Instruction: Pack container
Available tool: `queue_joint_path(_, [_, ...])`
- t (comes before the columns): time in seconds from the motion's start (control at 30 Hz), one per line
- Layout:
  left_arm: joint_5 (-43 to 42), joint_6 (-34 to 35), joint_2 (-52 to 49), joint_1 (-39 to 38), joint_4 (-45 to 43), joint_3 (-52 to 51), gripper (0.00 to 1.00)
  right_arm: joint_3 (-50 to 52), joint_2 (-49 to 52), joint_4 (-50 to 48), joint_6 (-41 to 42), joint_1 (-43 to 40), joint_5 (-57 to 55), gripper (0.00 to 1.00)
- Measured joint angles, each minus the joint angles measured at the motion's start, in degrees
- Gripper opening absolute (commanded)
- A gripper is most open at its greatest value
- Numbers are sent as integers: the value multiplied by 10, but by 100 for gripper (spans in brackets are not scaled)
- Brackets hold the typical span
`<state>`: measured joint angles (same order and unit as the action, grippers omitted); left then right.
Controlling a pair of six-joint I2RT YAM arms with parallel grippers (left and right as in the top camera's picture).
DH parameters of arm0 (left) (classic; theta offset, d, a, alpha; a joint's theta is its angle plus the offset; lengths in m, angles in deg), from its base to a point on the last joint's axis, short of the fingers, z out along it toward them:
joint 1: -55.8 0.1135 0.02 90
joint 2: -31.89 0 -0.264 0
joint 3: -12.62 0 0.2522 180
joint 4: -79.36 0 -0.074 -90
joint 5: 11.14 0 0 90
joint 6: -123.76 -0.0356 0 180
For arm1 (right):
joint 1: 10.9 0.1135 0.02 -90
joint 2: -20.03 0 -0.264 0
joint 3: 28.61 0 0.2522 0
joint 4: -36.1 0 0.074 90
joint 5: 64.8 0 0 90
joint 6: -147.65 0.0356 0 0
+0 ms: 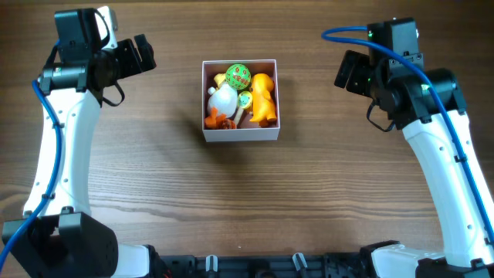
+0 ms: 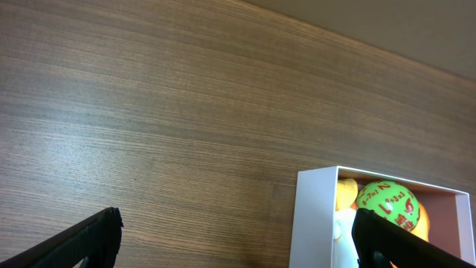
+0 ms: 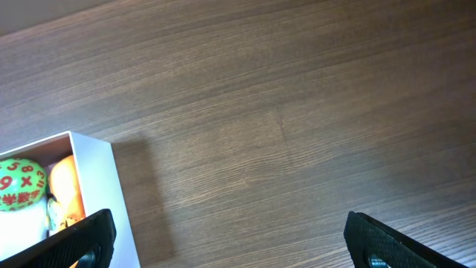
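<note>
The container (image 1: 240, 134), a small square white-walled box, sits at the table's middle. It holds a green ball with red marks (image 1: 238, 75), a white toy (image 1: 223, 99), an orange toy (image 1: 264, 96) and other small toys. My left gripper (image 1: 144, 54) is open and empty, raised to the left of the box. My right gripper (image 1: 346, 72) is open and empty, raised to the right of it. The left wrist view shows the box's wall (image 2: 312, 216) and the green ball (image 2: 387, 202) at the lower right. The right wrist view shows the box's wall (image 3: 123, 201) at the left, fingers (image 3: 227, 238) wide apart.
The wooden table (image 1: 247, 201) shows no loose objects outside the box. Both arm bases stand at the near corners. A black rail runs along the near edge (image 1: 255, 266).
</note>
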<state>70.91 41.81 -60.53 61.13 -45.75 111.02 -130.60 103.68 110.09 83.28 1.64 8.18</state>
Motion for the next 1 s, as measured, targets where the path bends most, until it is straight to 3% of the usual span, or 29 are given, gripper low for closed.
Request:
queue_joint_path(0.23, [0, 0, 0, 0, 0, 0, 100, 0, -67, 0, 0, 5, 0, 100])
queue_joint_path(0.63, [0, 0, 0, 0, 0, 0, 100, 2, -502, 9, 0, 5, 1, 100])
queue_joint_path(0.77, [0, 0, 0, 0, 0, 0, 100, 65, -653, 12, 0, -23, 0, 100])
queue_joint_path(1.0, [0, 0, 0, 0, 0, 0, 100, 306, -746, -78, 0, -108, 10, 100])
